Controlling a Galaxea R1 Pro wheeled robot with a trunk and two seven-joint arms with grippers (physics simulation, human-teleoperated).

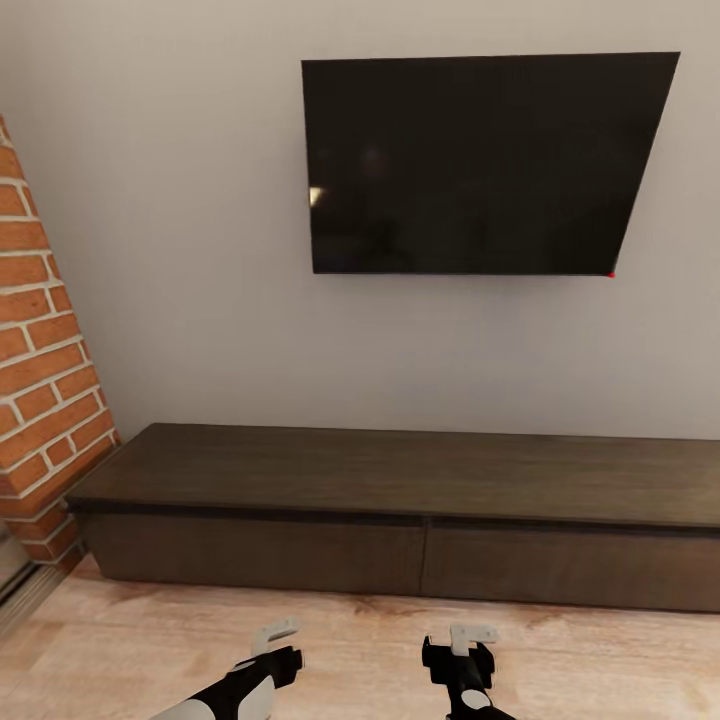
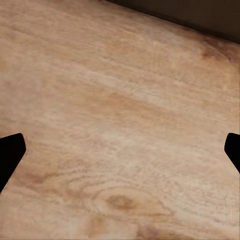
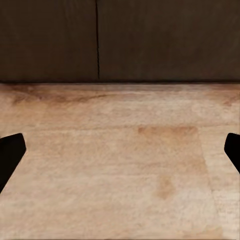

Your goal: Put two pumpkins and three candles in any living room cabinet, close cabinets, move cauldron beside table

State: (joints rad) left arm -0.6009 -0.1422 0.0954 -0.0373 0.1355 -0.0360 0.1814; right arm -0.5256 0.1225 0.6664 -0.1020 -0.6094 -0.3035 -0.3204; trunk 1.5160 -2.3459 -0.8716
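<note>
Dark-brown wood cabinet (image 1: 400, 520) faces the robot, both drawer fronts shut, under the black TV (image 1: 480, 165)

Both grippers hang low over the plank floor (image 1: 380, 640) just in front of the cabinet: the left gripper (image 1: 277, 634) and the right gripper (image 1: 473, 634) each have fingers spread wide and hold nothing. In the right wrist view the seam (image 3: 97, 40) between the two drawer fronts lies straight ahead. My judgement: a drawer must open first, so the right arm should reach the handleless front's top edge squarely, hook it and pull straight back, keeping the base well clear of the drawer's travel
</note>
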